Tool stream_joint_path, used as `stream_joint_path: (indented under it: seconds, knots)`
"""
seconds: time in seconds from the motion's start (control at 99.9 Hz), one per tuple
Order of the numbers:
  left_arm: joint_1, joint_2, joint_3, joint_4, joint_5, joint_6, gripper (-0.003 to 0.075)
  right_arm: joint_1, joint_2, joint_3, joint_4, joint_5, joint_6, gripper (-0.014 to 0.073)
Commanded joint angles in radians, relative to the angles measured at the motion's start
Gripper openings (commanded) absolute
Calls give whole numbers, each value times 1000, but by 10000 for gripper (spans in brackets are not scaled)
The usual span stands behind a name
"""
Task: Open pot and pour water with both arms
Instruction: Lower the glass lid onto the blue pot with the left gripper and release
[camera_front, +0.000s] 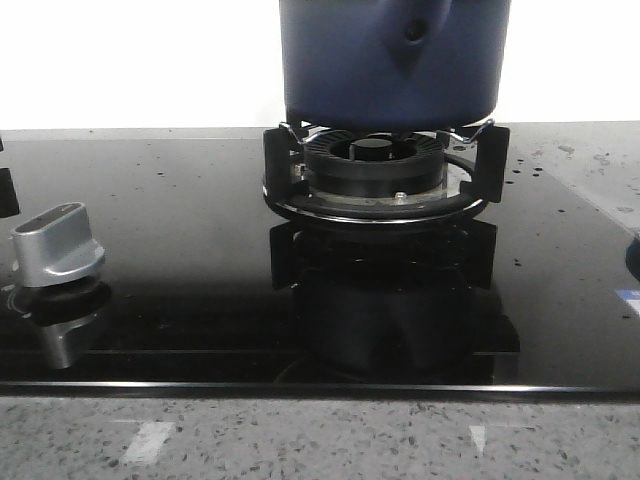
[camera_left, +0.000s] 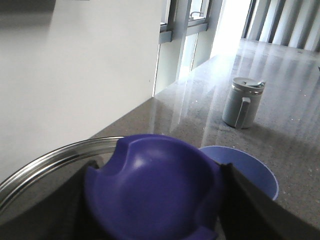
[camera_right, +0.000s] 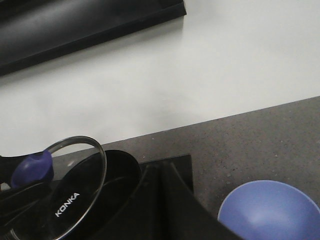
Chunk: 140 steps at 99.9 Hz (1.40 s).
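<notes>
The dark navy pot (camera_front: 395, 60) stands over the black burner ring (camera_front: 375, 175); I cannot tell whether it rests on the supports. Its glass lid (camera_right: 70, 200), marked KONKA, is tilted up off the pot's black inside (camera_right: 122, 182). My left gripper (camera_left: 155, 185) is shut on the lid's blue knob (camera_left: 150, 175), with a dark finger (camera_left: 250, 210) on each side. The lid's steel rim (camera_left: 45, 160) curves beside it. My right gripper (camera_right: 160, 167) has its fingers close together at the pot's rim. Neither gripper shows in the front view.
A blue bowl (camera_right: 272, 212) sits on the grey counter beside the stove, also seen past the knob (camera_left: 250, 167). A grey lidded mug (camera_left: 242, 102) stands farther along the counter. A silver stove dial (camera_front: 57, 245) is at the left of the black glass hob (camera_front: 180, 250).
</notes>
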Motion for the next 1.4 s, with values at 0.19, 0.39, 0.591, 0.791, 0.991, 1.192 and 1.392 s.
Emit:
stream_joint_path:
  seconds: [0.19, 0.39, 0.591, 0.791, 0.991, 1.192, 1.392]
  knots:
    - [-38, -21, -32, -88, -5, 80, 316, 59, -15, -25, 0, -57, -37, -69]
    - [-38, 18, -32, -108, 2, 80, 316, 74, -15, -25, 0, -59, -38, -69]
    - [-38, 38, -32, -132, -5, 85, 316, 74, -15, -25, 0, -55, -40, -69]
    - [-36, 38, -32, -132, -52, 87, 316, 74, -21, -25, 0, -55, -40, -69]
    - [-36, 52, -32, -155, -60, 89, 316, 74, -21, -25, 0, -59, -40, -69]
    - [-36, 69, -32, -164, -55, 131, 316, 74, -21, -25, 0, -59, -40, -69]
    - [-36, 94, -32, -204, -37, 159, 316, 74, -21, -25, 0, -59, -40, -69]
